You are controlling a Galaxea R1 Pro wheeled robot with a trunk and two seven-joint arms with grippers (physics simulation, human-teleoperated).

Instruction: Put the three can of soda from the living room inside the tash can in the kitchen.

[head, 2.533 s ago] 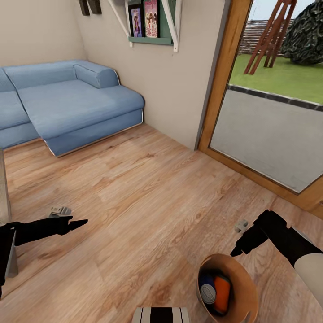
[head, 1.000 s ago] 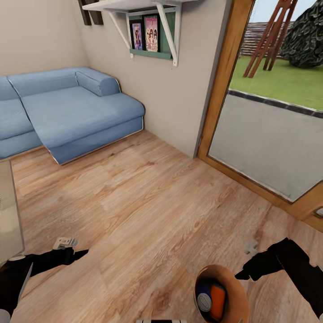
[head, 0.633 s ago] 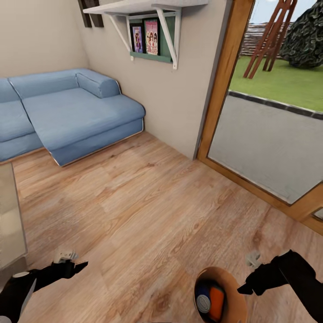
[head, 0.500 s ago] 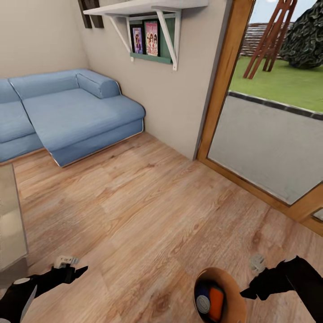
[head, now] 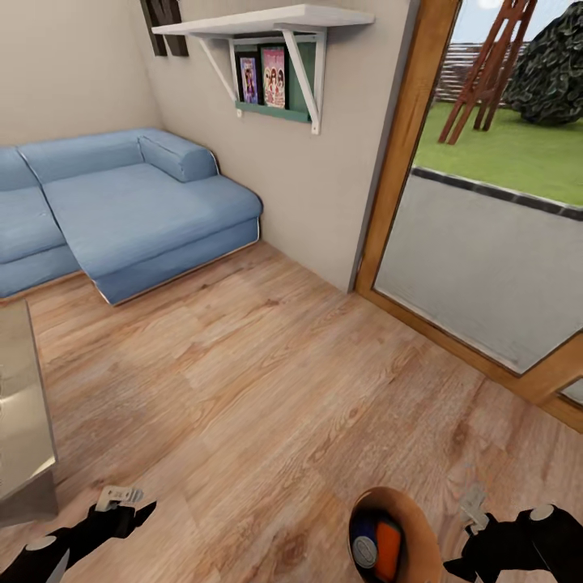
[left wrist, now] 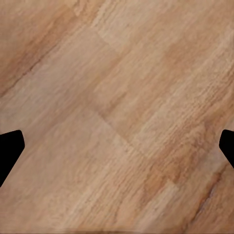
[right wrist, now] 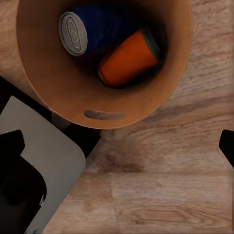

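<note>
The tash can (head: pixel 405 518) is seen at about 5 o'clock in the head view, apparently standing on the wooden floor (head: pixel 267 380), with a blue can (right wrist: pixel 92 30) and an orange can (right wrist: pixel 127 57) lying inside it; a third can, if present, may be hidden beneath them. Two of three sodas are thus judged binned, and the kitchen is not yet reached. The left hand (head: pixel 121 508) at 7 o'clock and the right hand (head: pixel 486 534) beside the bin are both spread wide, nothing being held.
</note>
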